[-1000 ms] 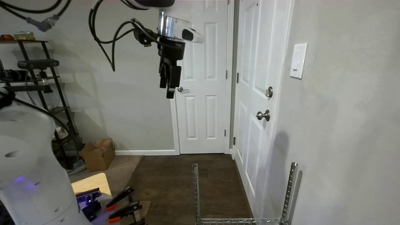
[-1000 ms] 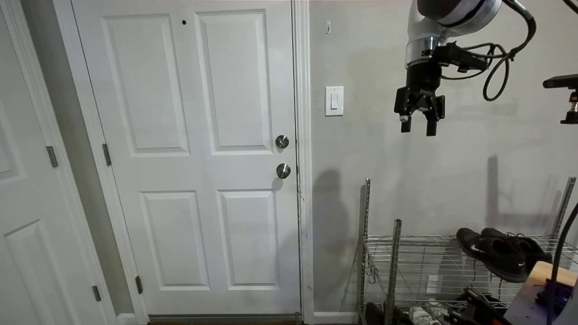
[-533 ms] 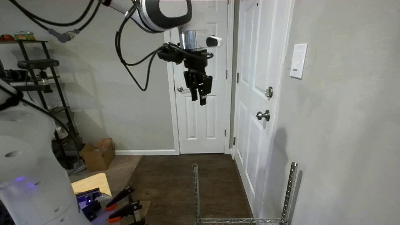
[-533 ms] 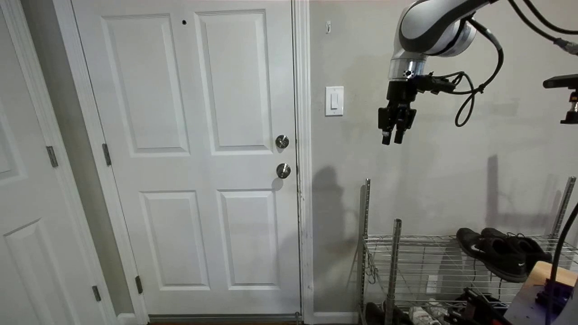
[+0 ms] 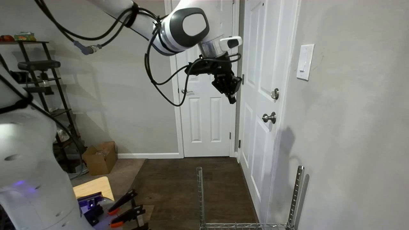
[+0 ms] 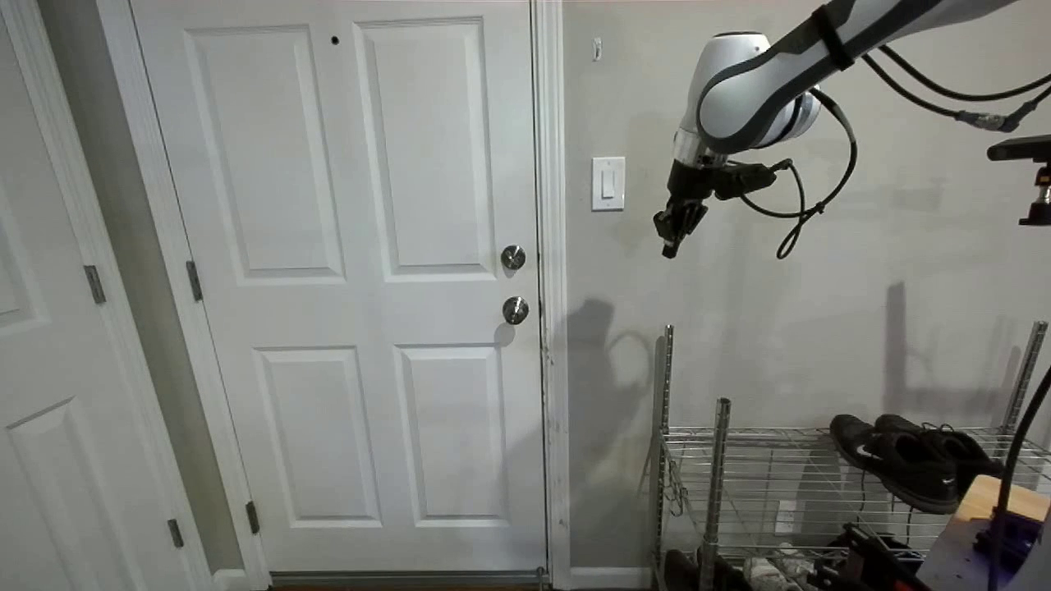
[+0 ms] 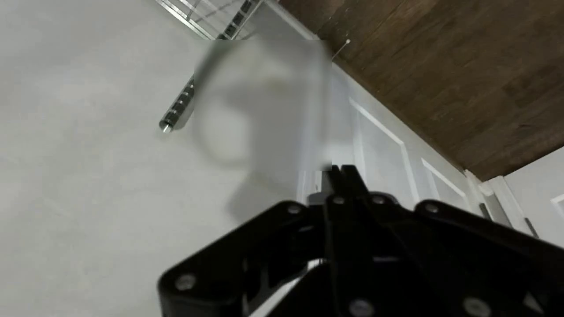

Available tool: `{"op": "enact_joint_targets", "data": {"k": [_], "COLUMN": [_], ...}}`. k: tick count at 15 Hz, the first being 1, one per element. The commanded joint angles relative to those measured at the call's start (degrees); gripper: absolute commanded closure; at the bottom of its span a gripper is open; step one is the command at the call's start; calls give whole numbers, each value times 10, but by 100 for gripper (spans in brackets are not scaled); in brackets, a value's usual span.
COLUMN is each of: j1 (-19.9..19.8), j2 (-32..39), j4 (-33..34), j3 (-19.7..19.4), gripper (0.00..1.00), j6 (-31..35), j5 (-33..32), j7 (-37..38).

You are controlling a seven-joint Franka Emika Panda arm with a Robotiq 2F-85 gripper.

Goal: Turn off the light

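The light itself is out of view. Its switch, a small upright white wall plate [image 5: 305, 62] [image 6: 608, 184] with a rocker in the middle, is on the grey wall beside a door in both exterior views. My black gripper [image 5: 232, 99] [image 6: 670, 249] hangs in the air, tilted, its tips pointing down and lower than the plate, with a gap between them and it. In the wrist view the gripper [image 7: 343, 167] has its two fingertips together and nothing between them. The switch plate does not show in the wrist view, where part of the picture is blurred.
A white door with a round knob [image 5: 269, 117] and a deadbolt [image 6: 513, 258] adjoins the switch wall. Below the arm stands a metal wire rack [image 6: 722, 492] with upright posts and black shoes [image 6: 895, 460]. A cable loop [image 5: 166, 80] hangs from the wrist. Clamps [image 5: 127, 214] lie near the base.
The arm has reached outward and come closer to the switch plate in both exterior views. The gripper has tilted, and its jaws have gone from open to shut.
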Motion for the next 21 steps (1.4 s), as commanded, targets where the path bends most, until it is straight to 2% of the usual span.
{"op": "enact_joint_targets", "data": {"k": [1, 5, 14, 17, 21], "j1": [-21, -37, -33, -31, -31], "j2": [31, 65, 156, 183, 216], "j4": [19, 43, 174, 221, 276], "j3": [15, 20, 14, 9, -1], "gripper": [99, 96, 97, 97, 97], "j6": [77, 132, 134, 130, 128], "j5": [-86, -180, -388, -423, -431], "j7": [29, 67, 157, 173, 171]}}
